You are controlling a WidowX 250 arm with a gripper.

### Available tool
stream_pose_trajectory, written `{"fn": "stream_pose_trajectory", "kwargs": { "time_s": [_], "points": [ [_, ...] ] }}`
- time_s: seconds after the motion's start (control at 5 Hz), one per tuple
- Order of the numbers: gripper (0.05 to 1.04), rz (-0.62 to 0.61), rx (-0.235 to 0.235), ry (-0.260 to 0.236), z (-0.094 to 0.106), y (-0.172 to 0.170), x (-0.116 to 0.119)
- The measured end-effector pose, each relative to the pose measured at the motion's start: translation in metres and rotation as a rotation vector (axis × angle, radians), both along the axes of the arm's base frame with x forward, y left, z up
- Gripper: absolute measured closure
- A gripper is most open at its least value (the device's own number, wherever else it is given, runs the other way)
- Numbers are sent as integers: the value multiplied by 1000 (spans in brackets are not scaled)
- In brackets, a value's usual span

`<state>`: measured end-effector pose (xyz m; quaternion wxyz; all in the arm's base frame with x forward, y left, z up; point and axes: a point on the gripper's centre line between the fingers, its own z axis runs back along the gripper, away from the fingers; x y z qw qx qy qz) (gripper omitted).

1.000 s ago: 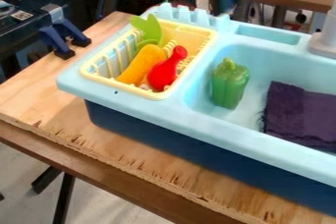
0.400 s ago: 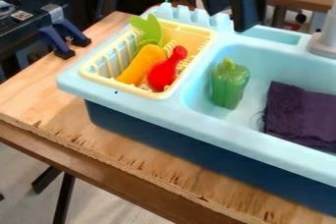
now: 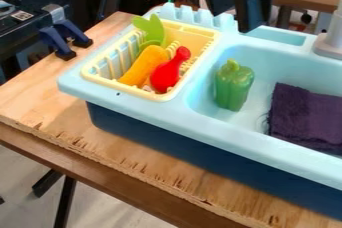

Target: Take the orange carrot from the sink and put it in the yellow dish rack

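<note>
Camera view, looking down at a slant, has my black two-finger pincer [image 3: 232, 22] near the top edge, hanging over the back of the light-blue toy sink [image 3: 227, 131]. My two fingers stand somewhat apart, and I have hold of nothing. Nearest to me among the loose things is the green plastic bell pepper [image 3: 234, 86], below me in the picture. It sits inside the basin, close to the wall on the basket side, with its stem toward the back rim. Farther right in the same basin, apart from the pepper, lies a dark purple cloth [image 3: 302, 114].

On the other side of the basin wall sits a pale-yellow slatted basket [image 3: 157, 97]. It holds an orange elongated toy [image 3: 143, 67], a red bottle-shaped toy [image 3: 167, 74] just beside it, narrow end toward the back, and a bright-green leaf-shaped piece [image 3: 155, 29] standing behind them. A light-grey faucet [image 3: 330, 44] rises at the right edge. Everything rests on a light wooden bench [image 3: 40, 92] with a rough front edge; two dark-blue clamps [image 3: 59, 42] are at its far left side.
</note>
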<state>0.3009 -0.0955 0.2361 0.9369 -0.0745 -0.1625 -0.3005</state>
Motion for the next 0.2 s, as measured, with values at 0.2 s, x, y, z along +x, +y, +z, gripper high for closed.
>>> {"fn": "stream_pose_trajectory", "kwargs": {
  "time_s": [0.2],
  "points": [
    [81, -2, -1, 2, 0, -1, 0]
  ]
}}
